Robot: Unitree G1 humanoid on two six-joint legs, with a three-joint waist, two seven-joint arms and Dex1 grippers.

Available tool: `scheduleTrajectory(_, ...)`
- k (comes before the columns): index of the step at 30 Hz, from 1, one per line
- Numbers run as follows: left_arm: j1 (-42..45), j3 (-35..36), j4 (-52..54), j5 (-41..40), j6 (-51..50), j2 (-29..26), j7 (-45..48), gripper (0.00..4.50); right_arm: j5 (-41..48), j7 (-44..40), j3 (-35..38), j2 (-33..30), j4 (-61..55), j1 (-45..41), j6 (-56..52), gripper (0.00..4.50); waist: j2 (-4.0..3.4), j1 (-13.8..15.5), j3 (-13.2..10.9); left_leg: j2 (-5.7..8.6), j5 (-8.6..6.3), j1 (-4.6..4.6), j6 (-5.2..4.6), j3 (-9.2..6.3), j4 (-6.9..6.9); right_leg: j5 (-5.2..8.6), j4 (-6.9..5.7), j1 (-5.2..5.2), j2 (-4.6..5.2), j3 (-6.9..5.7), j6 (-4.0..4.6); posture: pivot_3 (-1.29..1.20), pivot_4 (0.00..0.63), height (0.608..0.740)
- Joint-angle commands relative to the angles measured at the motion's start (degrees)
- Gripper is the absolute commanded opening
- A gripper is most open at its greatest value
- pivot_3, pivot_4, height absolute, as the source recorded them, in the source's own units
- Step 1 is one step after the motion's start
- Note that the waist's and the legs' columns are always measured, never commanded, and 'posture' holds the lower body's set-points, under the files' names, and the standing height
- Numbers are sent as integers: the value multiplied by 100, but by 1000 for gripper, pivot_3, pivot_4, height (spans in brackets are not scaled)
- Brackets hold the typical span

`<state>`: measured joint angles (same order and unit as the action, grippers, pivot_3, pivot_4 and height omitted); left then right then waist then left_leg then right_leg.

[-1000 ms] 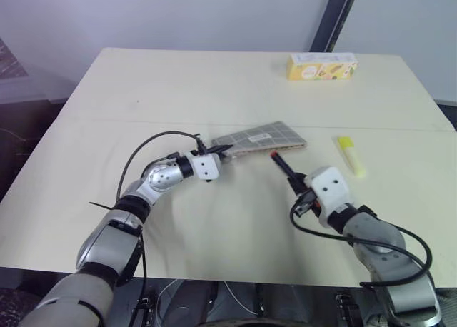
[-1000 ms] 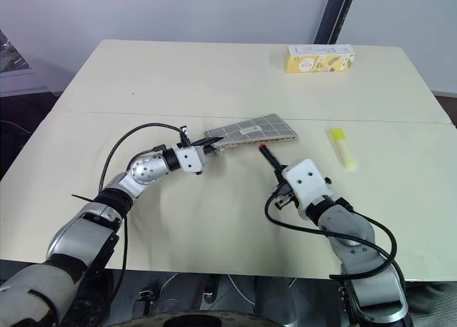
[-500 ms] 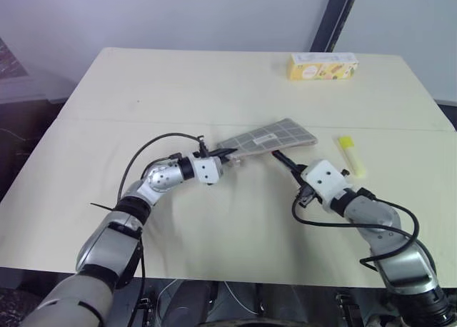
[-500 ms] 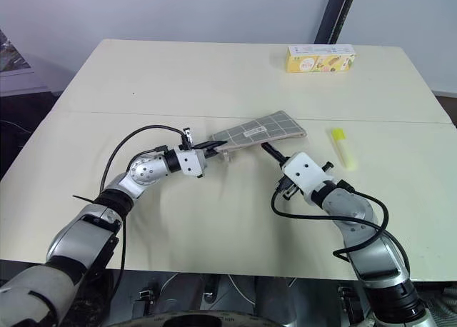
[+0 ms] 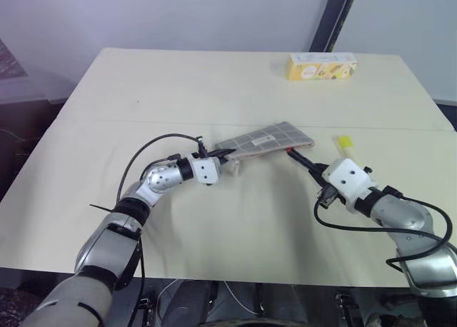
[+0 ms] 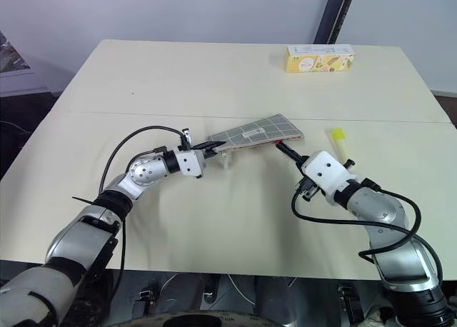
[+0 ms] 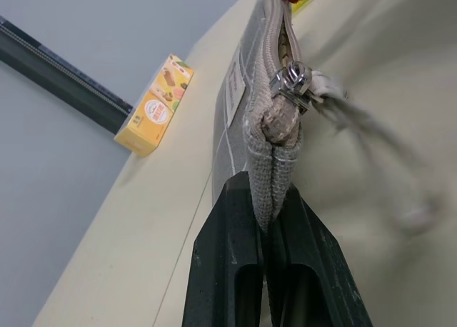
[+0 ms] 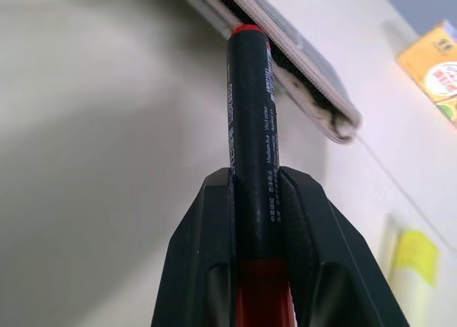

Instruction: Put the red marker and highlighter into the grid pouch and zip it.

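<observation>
Now left gripper (image 7: 268, 220) pinches the grid pouch (image 5: 268, 138) corner, lifted; right gripper (image 8: 253, 198) clamps the red marker (image 8: 250, 120), tip at the pouch's edge.

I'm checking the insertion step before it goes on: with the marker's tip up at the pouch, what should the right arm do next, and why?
Probably ease the right gripper forward along the red marker's own line. Its red end sits at the grid pouch's edge, not yet inside, while the left gripper holds the pouch by its zip end, lifted off the table.
</observation>
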<state>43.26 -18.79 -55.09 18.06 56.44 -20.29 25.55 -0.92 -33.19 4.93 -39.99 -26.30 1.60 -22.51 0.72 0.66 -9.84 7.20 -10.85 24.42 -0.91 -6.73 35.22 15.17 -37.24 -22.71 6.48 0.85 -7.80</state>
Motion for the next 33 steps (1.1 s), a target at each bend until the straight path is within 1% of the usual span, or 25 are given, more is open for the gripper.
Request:
scheduleTrajectory(1,24,84,110,-117,52,-8,12,0,13,36,-2,47,-35,-172,82,338,0,1,0,0,0,0,0,0,0,0,1,0,0,0,0,0,150,740)
scheduleTrajectory(9,-55,-1,174,20,99,-82,26,0,95,-43,-29,100,-82,-264,53,338,0,5,0,4,0,0,0,0,0,0,4,-3,3,0,0,0,150,740)
scheduleTrajectory(16,-64,65,188,-69,2,-47,-4,0,248,-466,-183,-51,-272,-101,176,338,0,4,0,4,0,0,0,0,1,0,3,-3,3,0,0,0,150,740)
scheduleTrajectory(20,-53,62,197,-75,-5,-32,5,0,253,-401,-202,64,-227,-210,153,338,0,5,0,4,0,0,0,0,2,0,4,-5,4,1,0,0,150,740)
scheduleTrajectory(24,-38,47,192,-87,22,-19,42,0,7,-240,-230,24,17,-337,142,338,0,6,0,4,0,0,0,0,2,0,3,-5,3,0,0,0,150,740)
scheduleTrajectory(29,-9,-73,229,47,81,-74,149,0,-40,-177,-307,87,196,-612,112,338,0,5,0,4,0,0,0,0,1,0,4,-6,4,1,0,0,150,740)
scheduleTrajectory(31,14,-149,334,41,112,-89,317,0,-278,-139,-531,37,389,-787,161,338,0,-3,0,4,0,0,0,0,1,0,3,-6,3,1,0,0,150,740)
scheduleTrajectory(33,35,-128,504,-197,61,-6,530,0,-697,-176,-933,-111,614,-982,496,338,0,-2,0,4,0,0,0,0,1,0,3,-6,3,0,0,0,150,740)
